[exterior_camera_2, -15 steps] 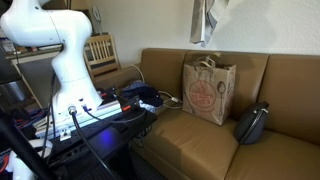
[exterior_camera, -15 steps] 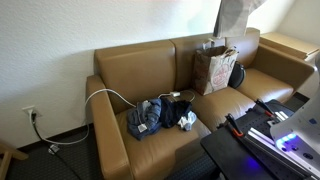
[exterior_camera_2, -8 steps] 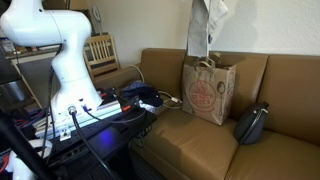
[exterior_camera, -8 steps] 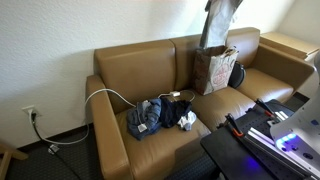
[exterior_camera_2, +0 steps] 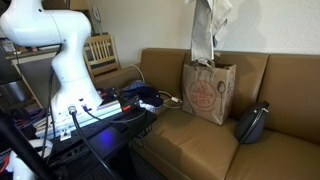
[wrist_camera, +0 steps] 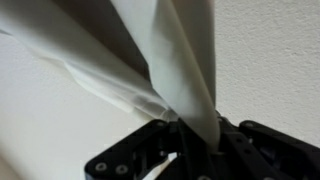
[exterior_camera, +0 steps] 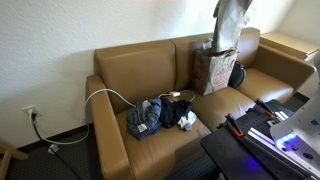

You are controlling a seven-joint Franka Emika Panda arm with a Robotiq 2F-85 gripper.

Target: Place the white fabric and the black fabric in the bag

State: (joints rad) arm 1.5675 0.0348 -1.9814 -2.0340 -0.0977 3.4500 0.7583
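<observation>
The brown sofa (exterior_camera: 140,70) fills both exterior views, and everything of the task is found on or above it. The white fabric (exterior_camera_2: 205,30) is held high over the bag (exterior_camera_2: 208,92), which stands upright against the sofa's backrest. The cloth hangs in a long, narrow drape, and its lower end is seen at the bag's open mouth; whether it has entered cannot be told. In the wrist view the fingers (wrist_camera: 232,138) are closed on a gathered fold of this cloth, which is pinched between them.

The fabric is judged light, soft and limp. It will bunch and trail, so a grip on a bunched fold near one end, as here, is suited to feeding it in from above. An edge may be caught on the bag's rim or handles, and the light paper bag could be tipped.

The black fabric (exterior_camera: 185,120) lies on the seat, well apart from the bag, just beside a blue denim garment (exterior_camera: 145,115). A small black bag (exterior_camera_2: 252,122) rests near the paper one.
</observation>
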